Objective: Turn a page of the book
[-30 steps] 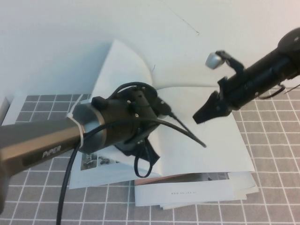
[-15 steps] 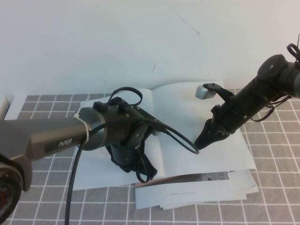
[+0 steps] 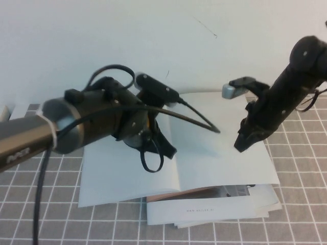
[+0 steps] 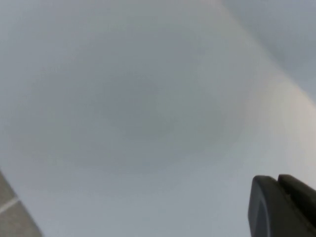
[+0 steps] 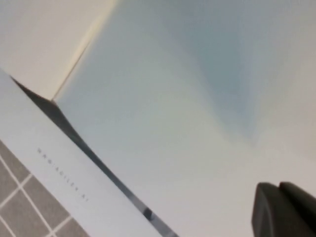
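Book [image 3: 225,158] lies open and flat on the checked worktop [image 3: 301,204], toward its far edge, both showing sheets blank white, resting partly on a smaller stack of white sheets [image 3: 214,212] at the near side. Left hand [image 3: 162,149] hangs above the left page [image 3: 122,173]; its fingers are together. Right hand [image 3: 241,145], fingers pressed together and holding nothing, points down over the right page.

tiny print line on sheet stack [image 3: 204,210], illegible
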`<state>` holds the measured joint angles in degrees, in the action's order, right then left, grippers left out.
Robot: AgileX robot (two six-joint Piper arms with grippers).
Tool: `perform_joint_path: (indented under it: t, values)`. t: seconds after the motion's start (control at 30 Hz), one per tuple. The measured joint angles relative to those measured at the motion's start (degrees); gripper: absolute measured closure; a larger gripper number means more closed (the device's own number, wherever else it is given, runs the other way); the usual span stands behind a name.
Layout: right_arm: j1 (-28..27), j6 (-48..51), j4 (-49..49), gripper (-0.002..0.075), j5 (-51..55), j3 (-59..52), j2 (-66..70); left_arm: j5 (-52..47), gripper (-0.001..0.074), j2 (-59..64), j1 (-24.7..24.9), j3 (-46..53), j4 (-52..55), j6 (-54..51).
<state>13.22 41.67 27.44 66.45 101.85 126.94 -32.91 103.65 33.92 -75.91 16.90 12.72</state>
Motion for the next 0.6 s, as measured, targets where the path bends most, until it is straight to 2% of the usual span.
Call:
perform_joint_path:
  t: [0.33, 0.6]
  values:
    - [0.0, -10.8, -13.6, 0.0726, 1.0, 0.0, -20.3, 1.2, 0.0738, -17.6, 0.0, 0.0, 0.2, -1.6]
    - [0.0, -16.6, -20.6, 0.0727, 4.2, -0.4, -33.7, 1.9, 0.0738, -29.8, 0.0, 0.1, -1.0, -3.3]
